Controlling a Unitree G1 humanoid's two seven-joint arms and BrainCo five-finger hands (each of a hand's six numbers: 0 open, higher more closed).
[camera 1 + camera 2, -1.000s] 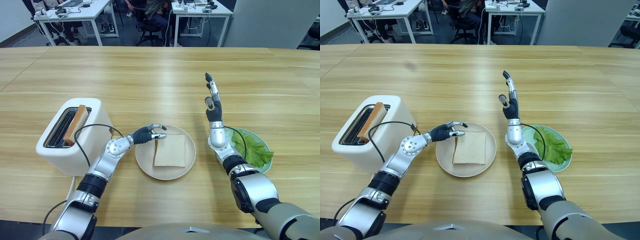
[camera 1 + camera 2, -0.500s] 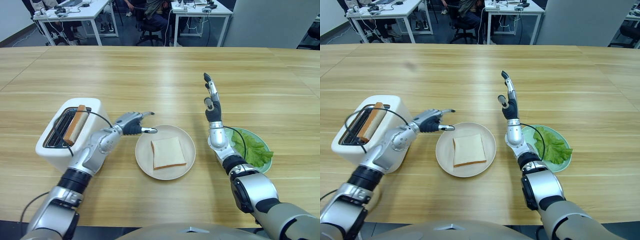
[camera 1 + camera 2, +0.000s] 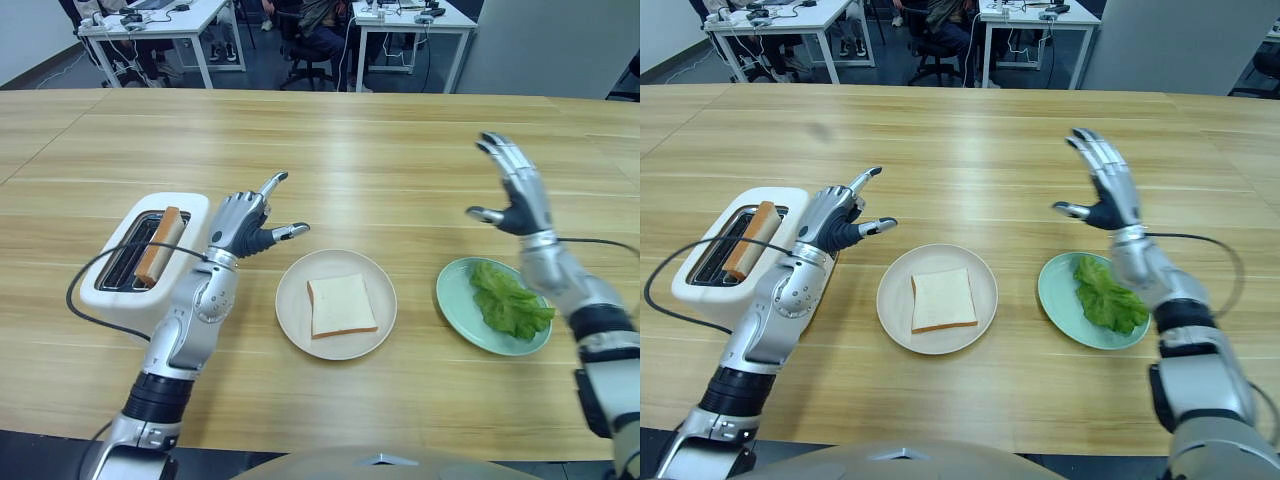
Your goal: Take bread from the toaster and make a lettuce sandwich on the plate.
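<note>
On the counter (image 3: 350, 150), near the middle, one slice of bread (image 3: 341, 306) lies flat on the beige plate (image 3: 295, 300). A second slice (image 3: 160, 245) stands in the slot of the toaster (image 3: 120, 295) at the left, and the lettuce (image 3: 510, 302) sits on a green plate (image 3: 450, 300) to the right.

The left hand (image 3: 243, 220) hovers between toaster and beige plate, one finger and thumb stuck out, the rest loosely bent, gripping nothing. The right hand (image 3: 512, 190) is raised above the green plate's far edge, fingers spread wide and empty, with the lettuce below and nearer.

I'd worry about the lettuce: a limp leaf pinched at its edge could tear or drag its plate along. Reaching into the slot might also nudge the toaster.
</note>
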